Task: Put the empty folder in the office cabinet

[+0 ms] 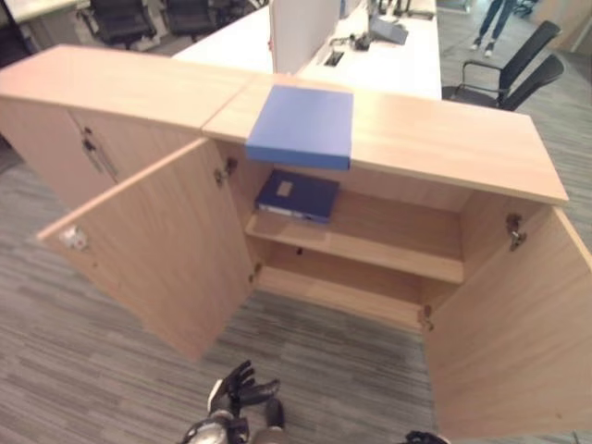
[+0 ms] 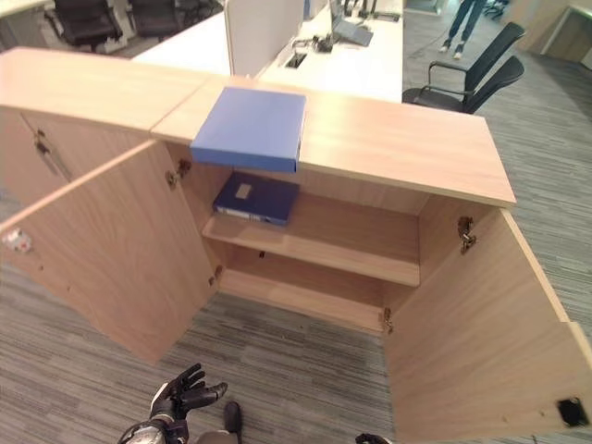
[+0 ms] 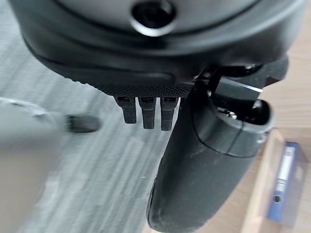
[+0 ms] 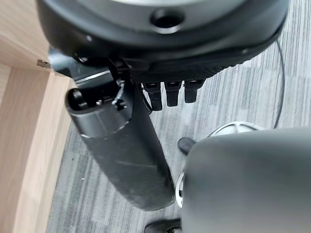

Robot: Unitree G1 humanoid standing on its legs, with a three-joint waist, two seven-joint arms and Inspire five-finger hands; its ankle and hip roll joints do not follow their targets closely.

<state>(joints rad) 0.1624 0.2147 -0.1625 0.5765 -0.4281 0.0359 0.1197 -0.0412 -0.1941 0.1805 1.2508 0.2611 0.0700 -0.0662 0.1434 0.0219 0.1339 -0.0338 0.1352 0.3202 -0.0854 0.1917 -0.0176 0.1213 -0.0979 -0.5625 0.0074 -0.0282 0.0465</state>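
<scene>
A wooden cabinet [image 1: 462, 139] stands on the grey carpet [image 1: 83, 361] with both of its doors swung wide open. The left door [image 1: 162, 245] sticks out toward the robot, and the right door [image 1: 513, 324] hangs open on the other side. A light blue folder [image 1: 302, 126] lies flat on top of the cabinet, near the left end of the open part, and its front edge pokes a little past the top's edge. Just under it, a darker blue folder [image 1: 297, 196] lies flat on the left side of the shelf [image 1: 388, 245] inside. There is another space under that shelf. The left hand [image 1: 240, 389] is in the air well above the carpet, in front of the left door and well apart from both folders. Its fingers are loosely spread and it holds nothing. The left wrist view shows the thumb [image 3: 206, 170] sticking out straight. The right hand [image 4: 160, 53] is in the air too, near the right door. In its wrist view the thumb [image 4: 121, 150] is out straight, the fingers [image 4: 173, 92] point down, and it holds nothing. Behind the cabinet there is a white desk [image 1: 388, 60] and a black chair [image 1: 509, 74]. A person's legs [image 1: 495, 23] show far at the back.
</scene>
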